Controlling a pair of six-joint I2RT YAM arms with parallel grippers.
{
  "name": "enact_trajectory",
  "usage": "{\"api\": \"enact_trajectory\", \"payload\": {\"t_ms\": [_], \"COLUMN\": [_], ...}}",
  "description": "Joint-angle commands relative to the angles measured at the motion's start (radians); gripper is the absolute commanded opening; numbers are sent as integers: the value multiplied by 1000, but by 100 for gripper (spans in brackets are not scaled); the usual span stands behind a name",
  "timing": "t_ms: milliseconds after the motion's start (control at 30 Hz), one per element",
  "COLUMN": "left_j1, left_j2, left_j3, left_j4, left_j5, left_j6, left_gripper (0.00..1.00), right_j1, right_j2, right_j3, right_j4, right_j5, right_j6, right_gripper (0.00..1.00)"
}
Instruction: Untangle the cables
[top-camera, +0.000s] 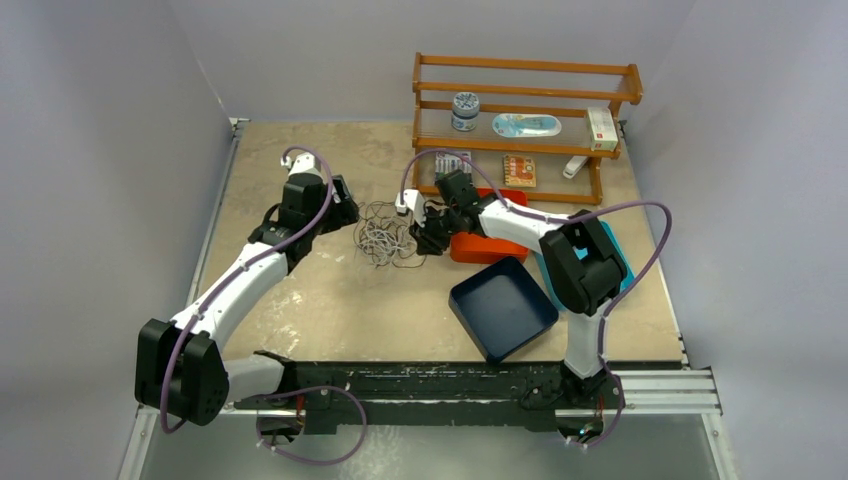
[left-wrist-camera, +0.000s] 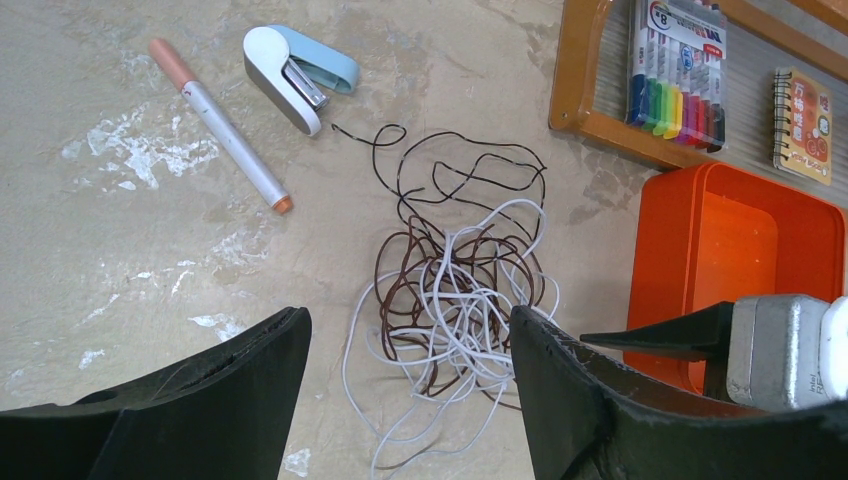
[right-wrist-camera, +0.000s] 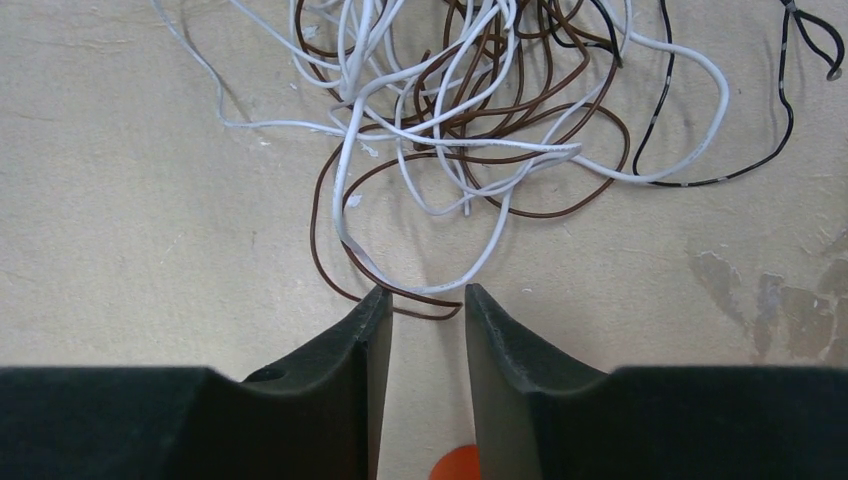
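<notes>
Right claw (right-wrist-camera: 423, 300) half-open astride cables (right-wrist-camera: 470, 143), none gripped; left claw (left-wrist-camera: 410, 320) wide open; next: pinch loop & pull apart.

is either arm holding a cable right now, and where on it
Nothing gripped yet. Right fingers stand apart at the near loop of the cables; left fingers open above them.
</notes>
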Motion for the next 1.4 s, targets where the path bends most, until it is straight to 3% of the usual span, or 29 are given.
{"api": "enact_trajectory", "payload": {"t_ms": [0, 300, 867, 1133, 1367], "left_j1": [2, 3, 4, 5, 0], "left_j2": [1, 5, -62, -176, -160], "left_j3": [32, 34, 30, -34, -140], "left_j4": [35, 38, 61, 218, 435], "left_j5": [-8, -6, -26, 136, 340], "left_j6": [18, 17, 22, 29, -18], "left_gripper": [72, 72, 72, 73, 70], "right_j1": [7, 7, 5, 6, 6], "right_j2": [1, -27, -296, -335, -317], "right_j3": [48, 47, 15, 54, 54], "right_j4": [15, -3, -21, 56, 119], "right_j5": [-34, -101, -57, 25, 35], "right_j6": [-17, -13, 79, 232, 362], "right_gripper": [33, 0, 0, 0, 0]}}
